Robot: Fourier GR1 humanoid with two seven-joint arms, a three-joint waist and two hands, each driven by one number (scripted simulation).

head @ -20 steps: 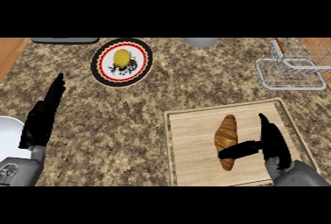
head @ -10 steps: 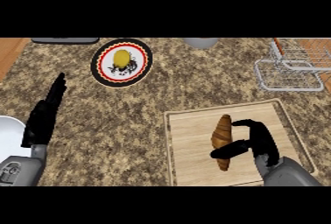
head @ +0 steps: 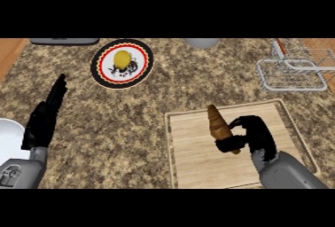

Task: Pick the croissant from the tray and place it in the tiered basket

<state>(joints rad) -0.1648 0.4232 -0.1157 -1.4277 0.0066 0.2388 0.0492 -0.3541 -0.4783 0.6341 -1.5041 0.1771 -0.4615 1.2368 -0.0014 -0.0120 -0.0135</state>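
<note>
A brown croissant [head: 218, 125] is held up over the wooden tray [head: 196, 164] at the lower right, its tip pointing up and left. My right hand [head: 252, 135] is curled round the croissant's lower end, thumb and fingers on either side of it. The wire tiered basket [head: 291, 71] stands at the upper right, well apart from the tray. My left hand [head: 46, 117] rests at the left edge with its fingers straight and holds nothing.
A round plate [head: 122, 63] with a red and black rim carries a yellow item at the upper middle. A white dish [head: 9, 137] shows at the left edge. A grey bowl [head: 201, 42] and a dark object [head: 64, 41] sit along the top.
My right hand has moved left from beside the croissant and its fingers have closed round the lower end. The croissant has tipped up. The left hand has not moved.
</note>
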